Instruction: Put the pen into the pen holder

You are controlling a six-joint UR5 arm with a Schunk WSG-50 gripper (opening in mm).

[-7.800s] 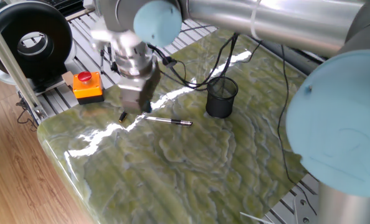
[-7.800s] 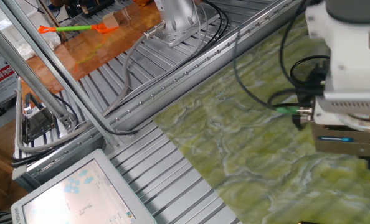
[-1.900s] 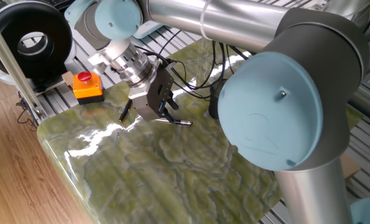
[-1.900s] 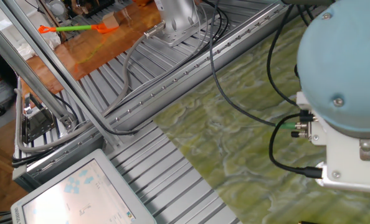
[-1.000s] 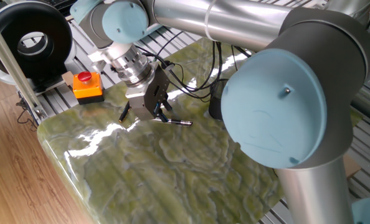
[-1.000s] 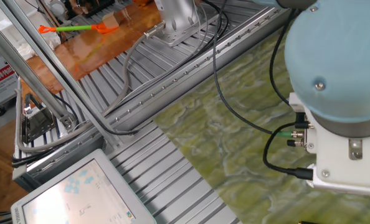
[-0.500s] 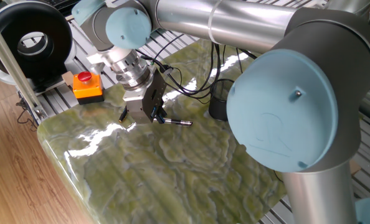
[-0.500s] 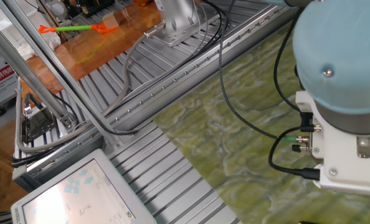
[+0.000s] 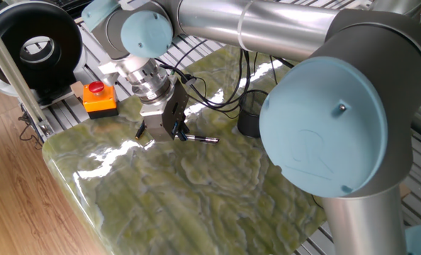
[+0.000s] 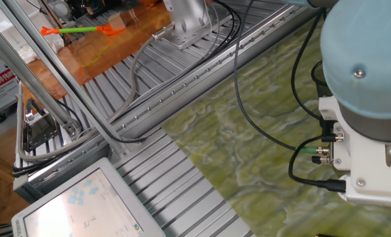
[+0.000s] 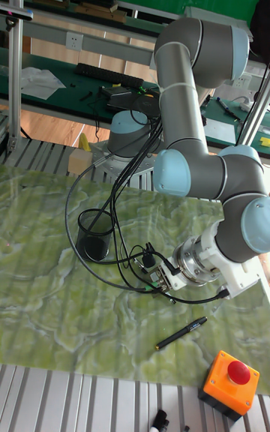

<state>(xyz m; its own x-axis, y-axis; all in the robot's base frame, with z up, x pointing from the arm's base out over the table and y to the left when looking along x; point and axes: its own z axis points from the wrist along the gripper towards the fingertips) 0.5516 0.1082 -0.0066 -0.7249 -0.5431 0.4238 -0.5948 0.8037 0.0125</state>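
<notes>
The silver-grey pen (image 9: pixel 200 139) lies flat on the green marbled mat, and its left end is hidden under my gripper (image 9: pixel 175 132). The gripper is tilted and low over that end, with its dark fingers (image 9: pixel 180 130) apart on either side of the pen, so it looks open. In the tall fixed view the gripper (image 11: pixel 155 277) sits among its cables and hides the pen. The black mesh pen holder (image 11: pixel 95 235) stands upright on the mat; in one fixed view the pen holder (image 9: pixel 247 122) is half hidden behind the arm's blue elbow. The other fixed view shows only arm parts.
An all-black pen (image 9: pixel 141 129) lies just left of the gripper, seen again as the black pen (image 11: pixel 181 333) near the mat's front edge. An orange box with a red button (image 9: pixel 99 96) stands off the mat's corner. Black cables (image 9: pixel 217 92) loop from the wrist.
Over the last two seconds the gripper moved slightly right along the pen and dropped lower onto its left end. In the last half second it barely moved. The pen has not shifted.
</notes>
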